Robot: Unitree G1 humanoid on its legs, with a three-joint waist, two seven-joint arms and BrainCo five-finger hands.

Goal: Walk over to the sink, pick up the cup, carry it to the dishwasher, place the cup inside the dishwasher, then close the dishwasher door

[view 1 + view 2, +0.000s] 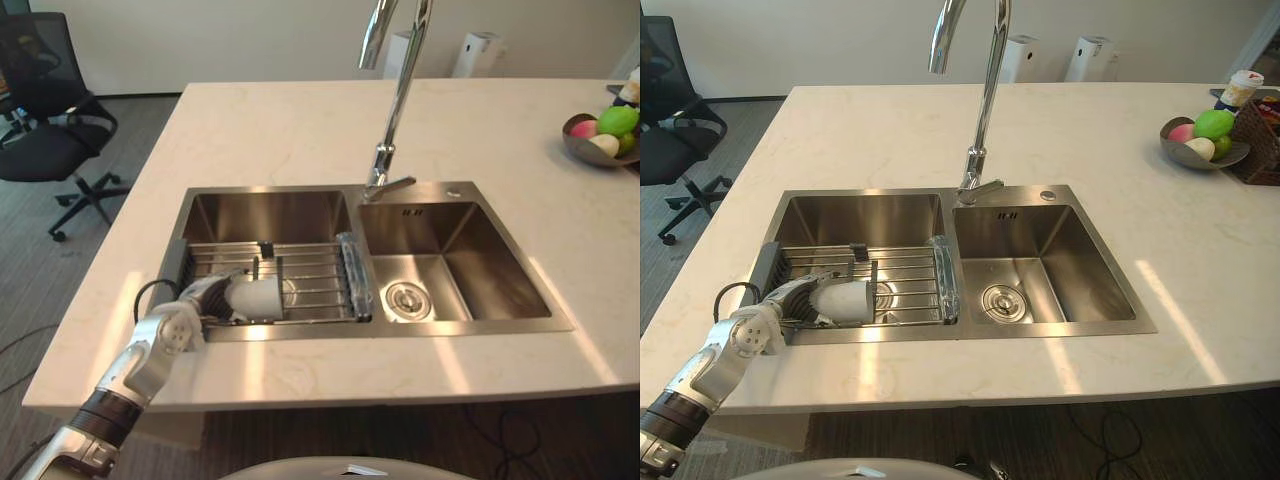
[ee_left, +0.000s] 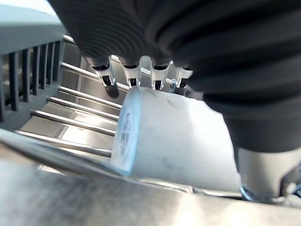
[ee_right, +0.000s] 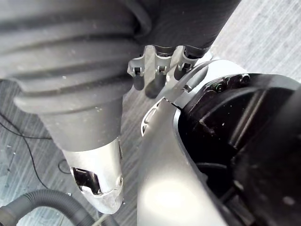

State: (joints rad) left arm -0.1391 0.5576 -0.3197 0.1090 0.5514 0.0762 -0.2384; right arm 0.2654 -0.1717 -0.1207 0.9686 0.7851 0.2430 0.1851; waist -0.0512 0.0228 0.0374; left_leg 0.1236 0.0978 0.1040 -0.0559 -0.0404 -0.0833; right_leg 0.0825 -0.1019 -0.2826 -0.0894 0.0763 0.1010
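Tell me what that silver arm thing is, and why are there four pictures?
It is a robot's arm with a hand, a bit like yours. Two pictures come from cameras in its head, looking down at a kitchen counter with a sink, a tall tap and a fruit bowl. The other two come from cameras on its wrists, very close up. The left hand reaches into the sink's left basin, its fingers spread open round a white cup lying on its side on a wire rack. The right hand hangs low, over the floor.
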